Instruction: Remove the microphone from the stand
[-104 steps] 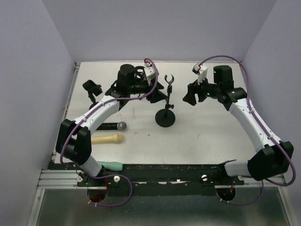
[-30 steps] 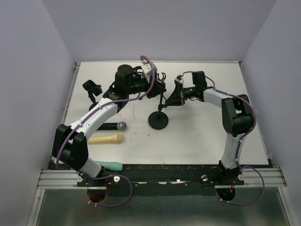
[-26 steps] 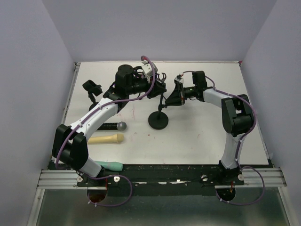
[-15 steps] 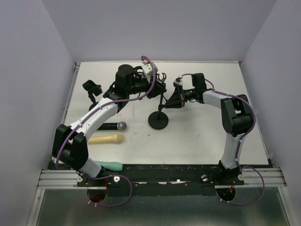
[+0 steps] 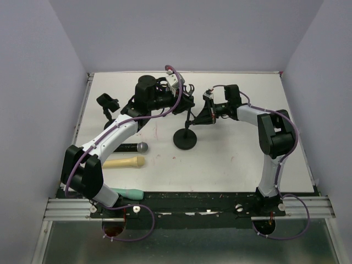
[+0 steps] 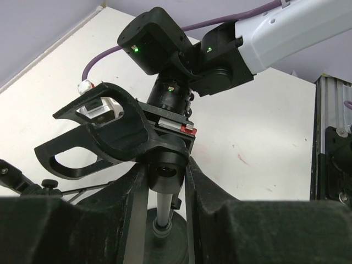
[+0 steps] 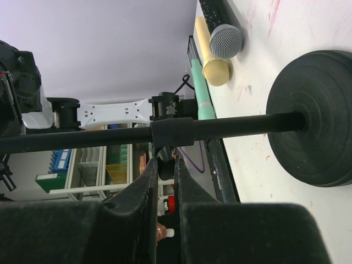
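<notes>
My left fingers clamp the stand under its empty clip, my right fingers pinch the knob on the pole (tight quarters); opposing pulls could topple it.

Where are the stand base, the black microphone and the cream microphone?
stand base [image 5: 185, 141], top view, middle of the round disc.
black microphone [image 5: 142, 147], top view, its grey mesh head.
cream microphone [image 5: 125, 162], top view, middle of its handle.
</notes>
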{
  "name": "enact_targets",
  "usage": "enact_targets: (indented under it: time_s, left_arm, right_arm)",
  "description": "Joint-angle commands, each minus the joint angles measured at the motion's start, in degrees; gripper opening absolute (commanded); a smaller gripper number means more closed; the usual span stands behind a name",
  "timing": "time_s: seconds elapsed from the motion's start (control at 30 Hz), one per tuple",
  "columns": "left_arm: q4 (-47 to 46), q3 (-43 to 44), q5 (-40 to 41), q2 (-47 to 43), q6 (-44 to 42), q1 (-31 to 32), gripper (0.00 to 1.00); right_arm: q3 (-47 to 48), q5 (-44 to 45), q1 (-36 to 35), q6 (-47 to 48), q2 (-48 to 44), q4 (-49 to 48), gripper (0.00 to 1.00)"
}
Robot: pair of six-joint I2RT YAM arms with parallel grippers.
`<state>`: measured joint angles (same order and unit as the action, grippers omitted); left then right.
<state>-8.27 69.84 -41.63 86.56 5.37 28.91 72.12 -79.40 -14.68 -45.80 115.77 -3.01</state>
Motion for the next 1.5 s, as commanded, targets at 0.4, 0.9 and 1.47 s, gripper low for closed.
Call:
enact_targets:
  time_s: [0.4, 0.9, 1.47]
  left_arm:
    - [2.6, -0.7, -2.9, -3.7, 1.9, -1.3, 0.0]
    - [0.8, -1.2, -4.3, -2.9, 3.7, -1.7, 0.0]
    - [-1.0, -2.8, -4.5, -4.5, 5.2, -2.4, 0.0]
  right_arm:
    - [6.1, 16.2, -2.3, 50.4, -11.8, 14.4, 0.01]
    - [-39.9, 38.1, -12.5, 122.0, -23.6, -72.8, 0.01]
    - [-37.6, 46.3, -4.2, 117.6, -43.3, -6.8, 0.6]
